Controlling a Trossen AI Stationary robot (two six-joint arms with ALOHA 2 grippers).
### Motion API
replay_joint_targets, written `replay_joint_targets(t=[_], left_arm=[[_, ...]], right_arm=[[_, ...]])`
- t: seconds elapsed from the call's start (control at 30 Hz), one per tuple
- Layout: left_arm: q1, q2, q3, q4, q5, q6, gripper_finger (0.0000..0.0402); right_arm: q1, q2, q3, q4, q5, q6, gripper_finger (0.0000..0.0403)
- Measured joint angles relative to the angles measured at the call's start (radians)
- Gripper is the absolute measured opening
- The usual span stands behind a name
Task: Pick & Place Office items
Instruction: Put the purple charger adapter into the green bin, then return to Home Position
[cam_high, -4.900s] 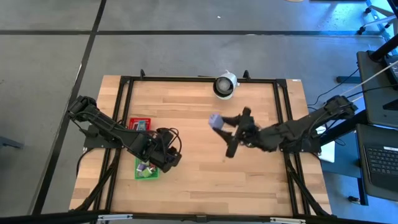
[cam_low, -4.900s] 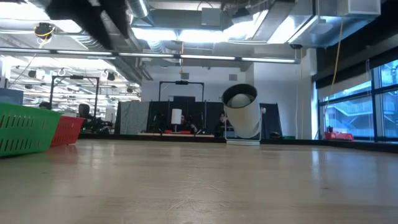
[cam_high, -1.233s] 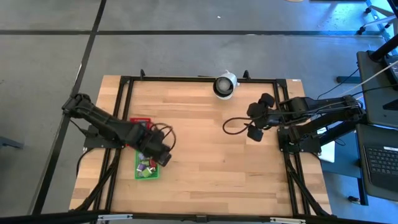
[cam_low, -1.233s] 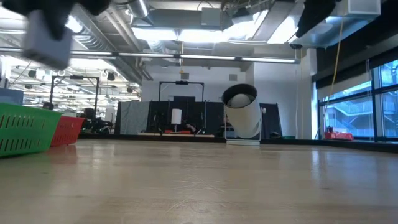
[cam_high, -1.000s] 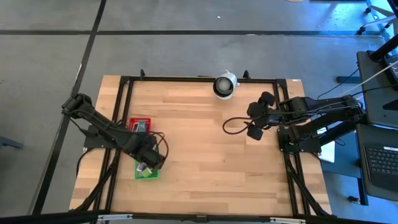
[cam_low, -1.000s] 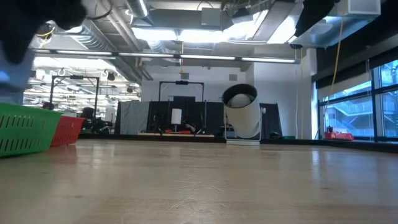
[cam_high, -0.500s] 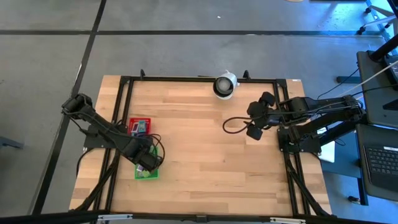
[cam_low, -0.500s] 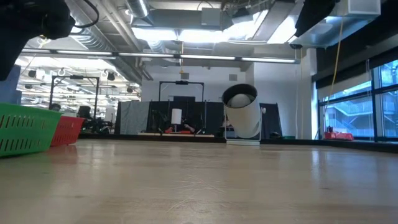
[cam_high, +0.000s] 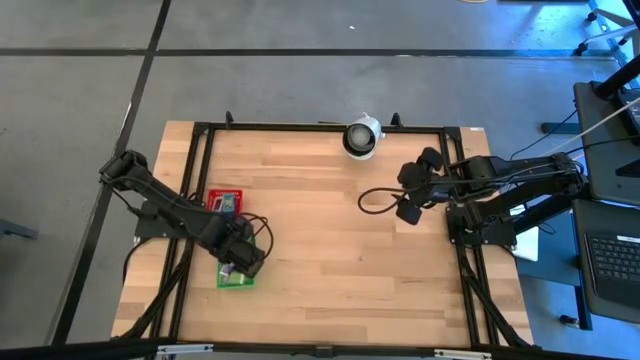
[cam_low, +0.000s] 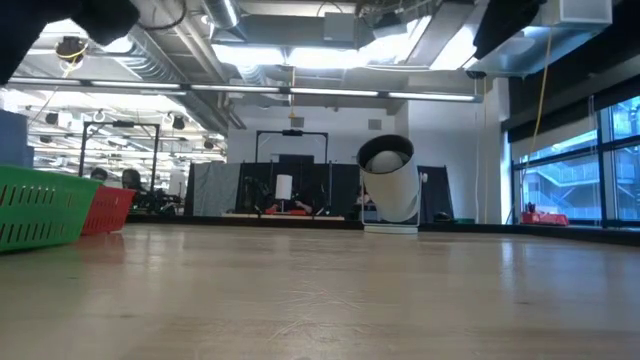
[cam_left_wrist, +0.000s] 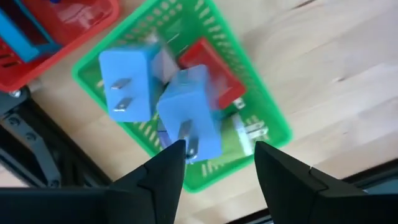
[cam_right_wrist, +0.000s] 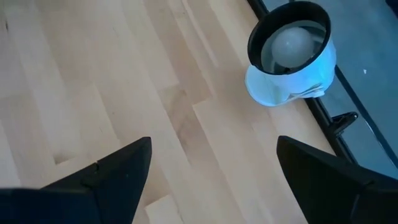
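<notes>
My left gripper (cam_high: 243, 258) hangs pointing down over the green tray (cam_high: 235, 272) at the table's left, its fingers open (cam_left_wrist: 217, 152). Just beyond the fingertips a blue block (cam_left_wrist: 189, 112) with metal prongs shows blurred over the tray's contents. In the green tray (cam_left_wrist: 267, 106) lie another blue pronged block (cam_left_wrist: 127, 84), a red piece (cam_left_wrist: 208, 65) and a green piece (cam_left_wrist: 245, 134). My right gripper (cam_high: 405, 200) waits open (cam_right_wrist: 211, 155) high over the table's right half, holding nothing. My left gripper stands open, with the blurred blue block's near end (cam_left_wrist: 202, 146) close beside one fingertip (cam_left_wrist: 174, 152). Whether that finger touches the block I cannot tell. The block lies below the fingers, over the tray's other pieces.
A red tray (cam_high: 225, 200) stands next to the green one on its far side, with something blue in it (cam_left_wrist: 25, 37). A white round black-centred object (cam_high: 361, 137) sits at the far edge. Bare wood lies between the two arms. A black cable loop (cam_high: 373, 203) hangs by my right gripper.
My left gripper has come from just right of the green tray to over it, sunk and then risen a little. The bluish block that hung under it in the low view no longer shows there.
</notes>
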Motion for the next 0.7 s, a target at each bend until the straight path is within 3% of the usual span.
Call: replay_joint_targets(t=[0.4,0.57,0.7], left_arm=[[-0.03,0.0,0.197,-0.25,-0.152,0.001,0.0182],[-0.049,0.0,0.238,-0.281,-0.167,0.058,0.0178],[-0.055,0.0,0.242,-0.237,-0.139,0.154,0.0175]], right_arm=[[0.0,0.0,0.0,0.0,0.14,0.003,0.0347],[-0.003,0.0,0.0,0.0,0.079,-0.201,0.0347],[-0.003,0.0,0.0,-0.002,-0.055,-0.259,0.0347]])
